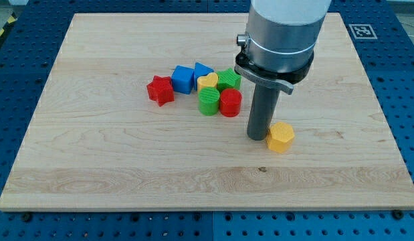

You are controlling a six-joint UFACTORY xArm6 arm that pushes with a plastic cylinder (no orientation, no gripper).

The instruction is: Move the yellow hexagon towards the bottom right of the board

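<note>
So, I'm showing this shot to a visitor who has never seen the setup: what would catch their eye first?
Most likely the big grey arm coming down from the view's top, ending in a dark rod whose tip sits against the left side of the lone yellow hexagon. Next, the bright cluster left of it: red star, blue blocks, yellow heart, green blocks and a red block, all on the wooden board.

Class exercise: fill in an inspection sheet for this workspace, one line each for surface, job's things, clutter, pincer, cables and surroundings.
Surface: wooden board, flat and bare at the view's bottom.
Job's things: yellow hexagon right of centre; my tip sits right beside it, on its left.
Clutter: red star, blue cube, blue triangle, yellow heart, two green blocks, red block, clustered left of the rod.
Pincer: none fitted, rod only.
Cables: nothing seen.
Surroundings: blue perforated table.
</note>
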